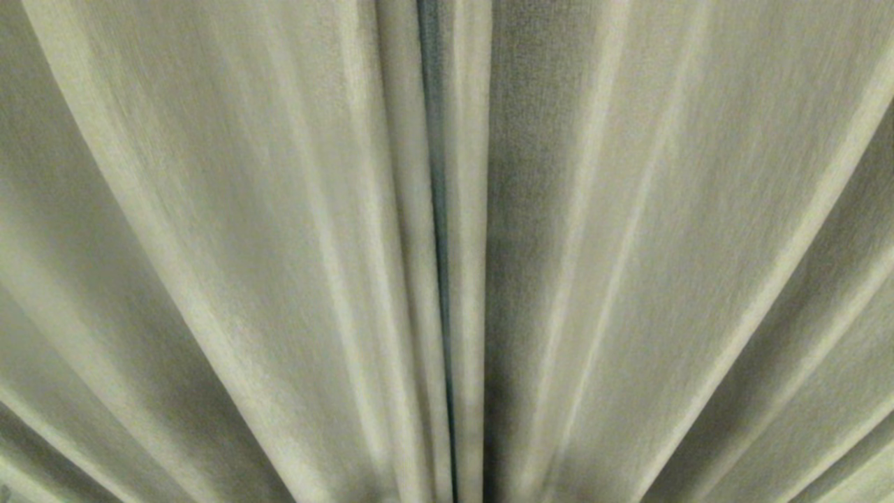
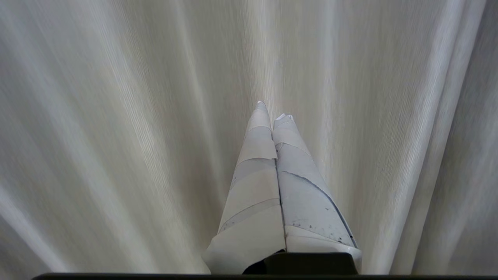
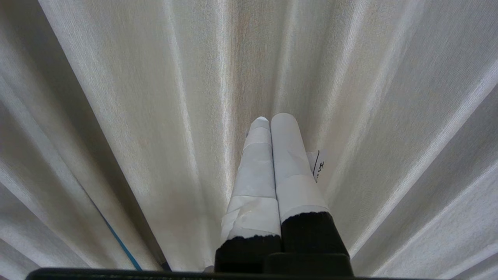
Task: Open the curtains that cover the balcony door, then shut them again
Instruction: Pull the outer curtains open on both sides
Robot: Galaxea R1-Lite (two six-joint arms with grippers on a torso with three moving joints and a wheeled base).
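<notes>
Right now the curtains (image 1: 628,244) hang drawn across everything ahead of me, their pleats running straight up and down, with a thin dark seam (image 1: 438,230) where the two panels meet. My left gripper (image 2: 272,112) is clenched on nothing, its tips aimed into the fabric just beyond them. My right gripper (image 3: 272,118) is likewise clenched and empty, facing the folds. I judge the seam lies between my two arms, neither clearly nearer.

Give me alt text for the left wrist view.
The left gripper, its tape-wrapped fingers pressed together and empty, points at the cream curtains, which fill the view in long vertical pleats. The balcony door is not visible.
</notes>
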